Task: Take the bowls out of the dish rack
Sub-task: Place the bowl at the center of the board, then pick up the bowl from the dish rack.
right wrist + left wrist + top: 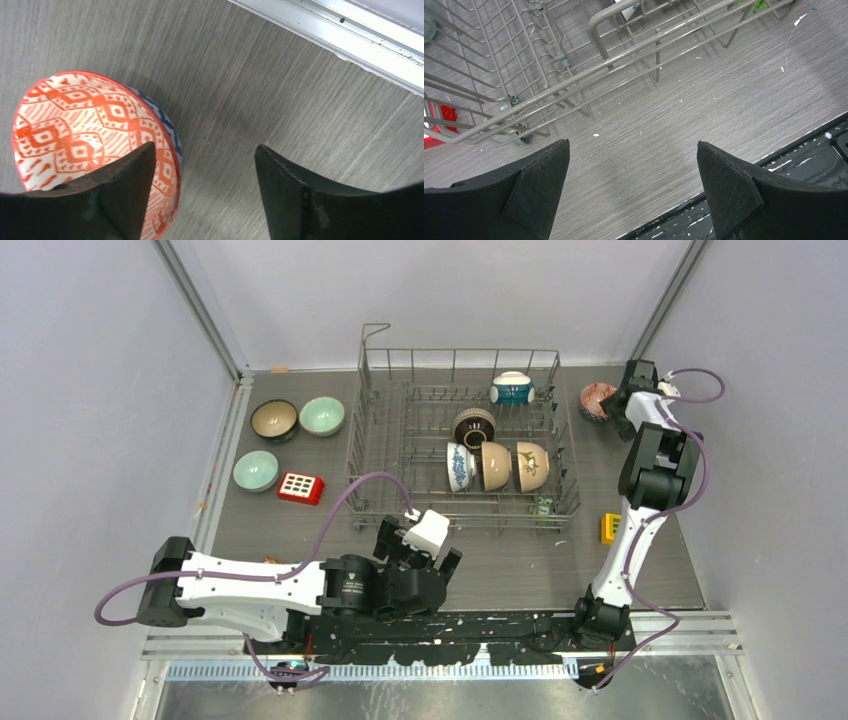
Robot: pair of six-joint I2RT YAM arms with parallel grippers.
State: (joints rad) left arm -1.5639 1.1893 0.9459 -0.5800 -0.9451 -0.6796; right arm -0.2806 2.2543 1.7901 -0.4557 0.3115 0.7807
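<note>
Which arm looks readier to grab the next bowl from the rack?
Probably left: its open jaws sit beside the grey wire dish rack, close to the blue-and-white patterned bowl. The right jaws straddle the rim of the red patterned bowl.

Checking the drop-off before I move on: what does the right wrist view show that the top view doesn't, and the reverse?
Right wrist only: the right claw open, one finger over the rim of the red bowl, and the bowl's blue outside. Top only: the rack with five bowls inside, and three bowls left of it. Both: the red bowl on the table by the far rail.
</note>
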